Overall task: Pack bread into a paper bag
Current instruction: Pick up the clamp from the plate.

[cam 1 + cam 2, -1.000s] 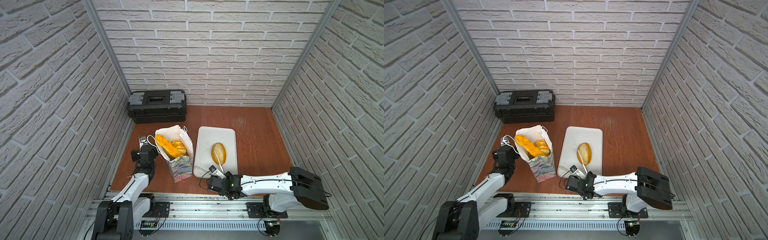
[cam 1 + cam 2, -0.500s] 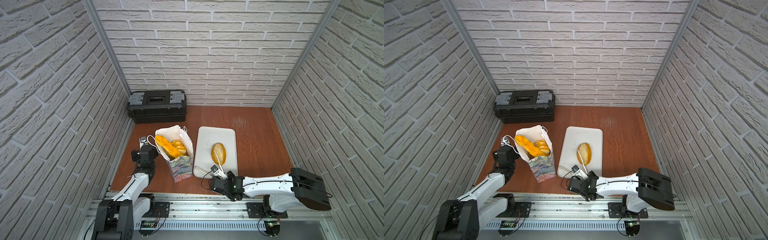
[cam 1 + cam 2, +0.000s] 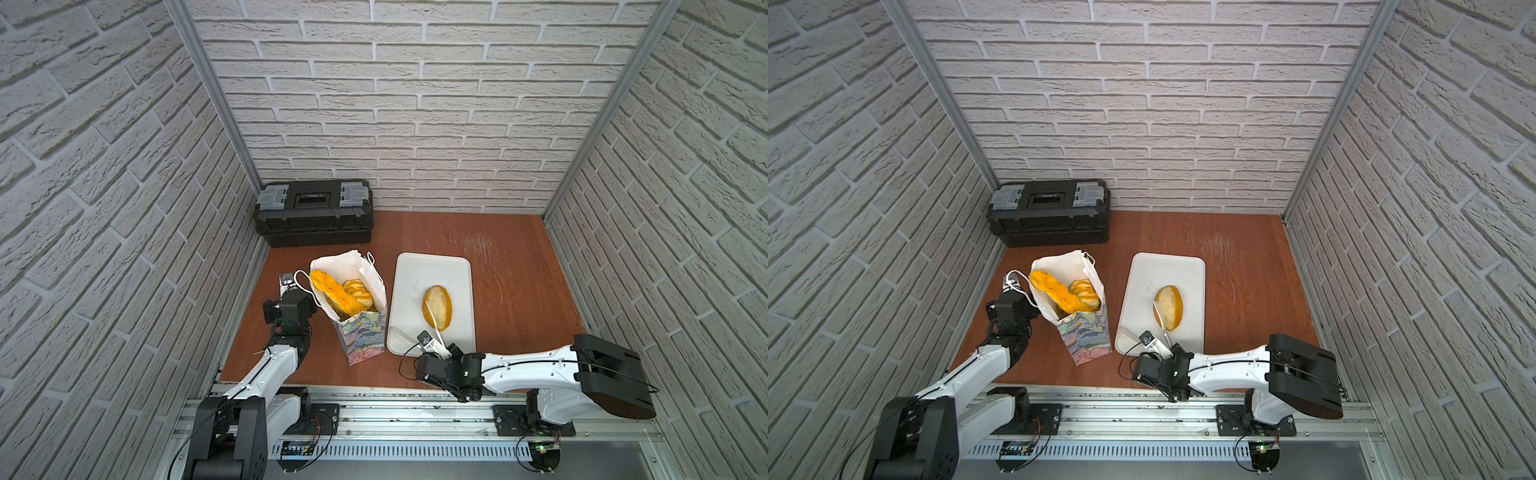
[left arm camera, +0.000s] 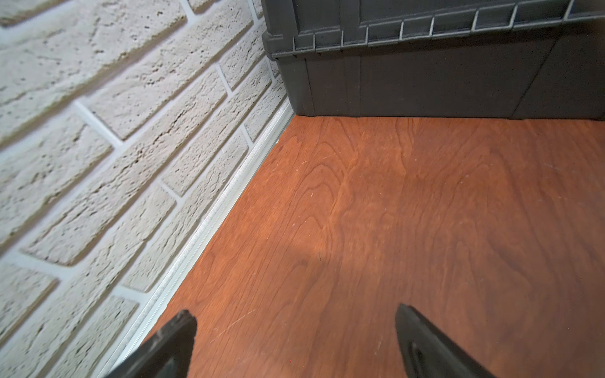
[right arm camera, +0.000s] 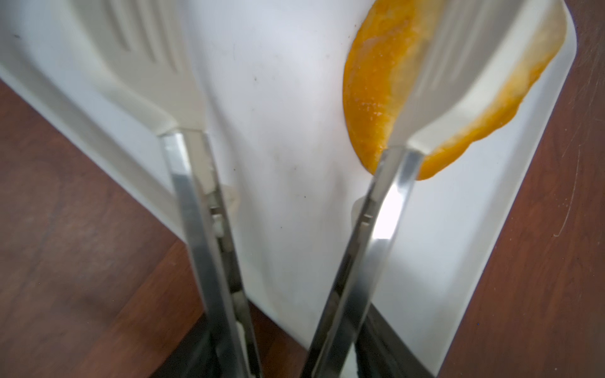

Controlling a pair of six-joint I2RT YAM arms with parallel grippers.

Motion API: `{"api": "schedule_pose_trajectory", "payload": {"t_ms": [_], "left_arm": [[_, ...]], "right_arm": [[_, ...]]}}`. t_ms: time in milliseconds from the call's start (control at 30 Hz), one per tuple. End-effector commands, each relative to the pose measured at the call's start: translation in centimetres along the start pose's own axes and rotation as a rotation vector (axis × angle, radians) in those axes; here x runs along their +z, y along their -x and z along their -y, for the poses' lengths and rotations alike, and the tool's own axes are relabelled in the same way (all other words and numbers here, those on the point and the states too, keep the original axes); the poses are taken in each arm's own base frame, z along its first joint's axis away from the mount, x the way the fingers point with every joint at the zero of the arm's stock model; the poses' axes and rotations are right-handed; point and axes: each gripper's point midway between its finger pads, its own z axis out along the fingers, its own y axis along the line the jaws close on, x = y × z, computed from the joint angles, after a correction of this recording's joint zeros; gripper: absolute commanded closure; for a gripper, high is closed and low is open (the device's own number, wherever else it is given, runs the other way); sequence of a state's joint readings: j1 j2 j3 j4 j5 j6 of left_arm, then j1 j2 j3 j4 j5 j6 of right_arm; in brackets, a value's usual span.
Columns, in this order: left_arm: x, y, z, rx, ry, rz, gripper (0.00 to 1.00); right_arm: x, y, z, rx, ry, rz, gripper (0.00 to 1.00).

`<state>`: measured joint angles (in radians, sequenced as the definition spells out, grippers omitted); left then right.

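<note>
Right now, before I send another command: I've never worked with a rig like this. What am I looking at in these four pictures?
Two white robot arms sit on a rail at the near edge of a wooden table. The two wide pictures look down from above and show nearly the same view. The other two come from cameras on the arms' wrists. The left tool is open and empty over bare table, beside the paper bag, which already holds bread pieces. The right tool grips kitchen tongs. Their blades are spread, and one crosses over the flour-dusted oval loaf on the white tray. A black toolbox stands at the back.
</note>
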<state>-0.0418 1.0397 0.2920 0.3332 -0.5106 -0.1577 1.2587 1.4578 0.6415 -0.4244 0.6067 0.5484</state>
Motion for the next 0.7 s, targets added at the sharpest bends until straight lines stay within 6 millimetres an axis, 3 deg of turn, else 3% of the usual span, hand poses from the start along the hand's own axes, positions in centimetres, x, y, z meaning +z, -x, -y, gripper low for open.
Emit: {"api": "schedule_pose_trajectory", "payload": {"t_ms": [0, 67, 400, 667], "left_arm": [[-0.1, 1.4, 0.2, -0.019, -0.01, 0.047, 0.02], [-0.2, 1.4, 0.3, -0.02, -0.012, 0.05, 0.02], [-0.1, 1.4, 0.3, -0.014, -0.012, 0.048, 0.02], [-0.1, 1.4, 0.4, -0.013, -0.014, 0.049, 0.02]], "right_arm": [[-1.2, 1.4, 0.5, 0.042, 0.006, 0.057, 0.54], [-1.6, 1.5, 0.8, 0.048, 0.004, 0.064, 0.59], [-5.5, 3.3, 2.3, 0.083, 0.073, 0.12, 0.61], [-9.0, 5.2, 5.2, 0.121, 0.046, 0.197, 0.61]]}}
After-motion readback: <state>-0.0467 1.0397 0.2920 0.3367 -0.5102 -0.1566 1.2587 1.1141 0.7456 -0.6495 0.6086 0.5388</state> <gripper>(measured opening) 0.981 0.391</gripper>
